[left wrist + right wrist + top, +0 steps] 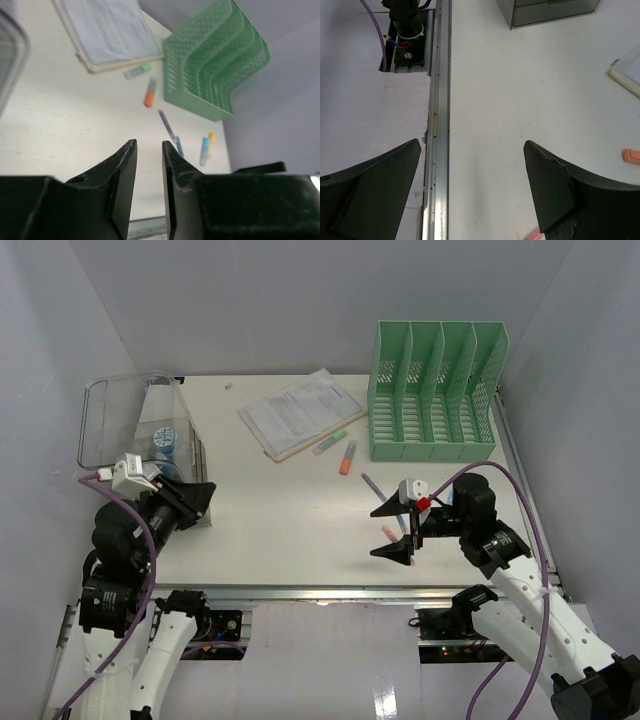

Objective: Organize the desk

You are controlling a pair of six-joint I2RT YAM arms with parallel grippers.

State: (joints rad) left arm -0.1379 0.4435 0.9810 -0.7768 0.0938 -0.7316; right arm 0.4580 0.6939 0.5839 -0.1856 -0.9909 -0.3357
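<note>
the desk (290,530) fills the middle of the overhead view, with both arm bases just off its near edge. its rail (437,125) is a thin strip from above. the right wrist view shows it plainly, running straight away along the front edge.

the right gripper (390,530) hangs over the near right part of the desk. its jaws are spread wide with nothing held between them, which its own camera confirms. the left gripper (200,502) sits at the near left, pointing right, just beside the bin (130,425). the overhead view does not show its gap. the left wrist view does: its fingers (122,175) stand a narrow slit apart and hold nothing.

the left wrist view shows a blue pen (179,146), a blue marker (204,150) and a yellow marker (211,142) lying close together. from above, the right gripper mostly hides them. a purple pen (166,122) lies just past them.

farther on are an orange marker (347,457) and a green marker (330,443), near each other. the green one lies just beside a clipboard (300,412) of papers. the right wrist view catches only the orange marker's tip and a corner of the clipboard.

the rack (435,390) stands upright at the far right, and the bin at the far left.
</note>
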